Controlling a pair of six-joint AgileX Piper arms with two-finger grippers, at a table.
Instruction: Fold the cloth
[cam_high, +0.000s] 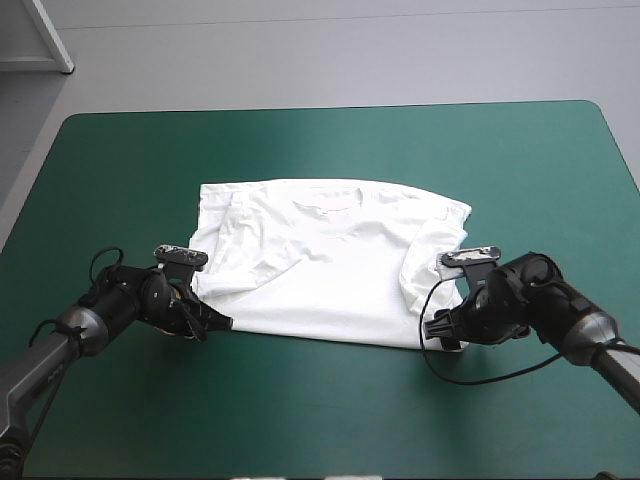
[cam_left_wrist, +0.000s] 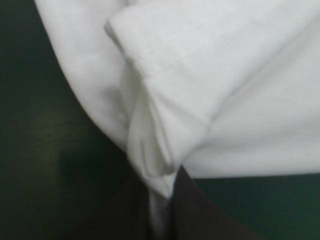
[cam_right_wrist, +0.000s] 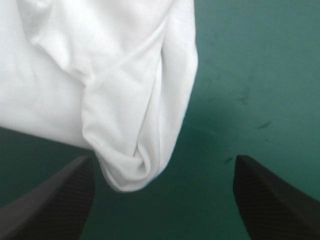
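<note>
One T-shirt (cam_high: 330, 265) lies flat on teal-green cover (cam_high: 300, 420).

Nothing to read there: no text, label, brand, number or sign showed up legibly in any of the views.

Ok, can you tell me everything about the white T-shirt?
The white short-sleeved T-shirt looks like soft, thin cotton. It lies mostly flat but wrinkled on the teal-green table cover, neckline toward the far edge. The left black-fingered tool is shut on its near left corner, cloth pinched between the fingers. Its near right corner is bunched and sits between the right tool's open fingers.
</note>
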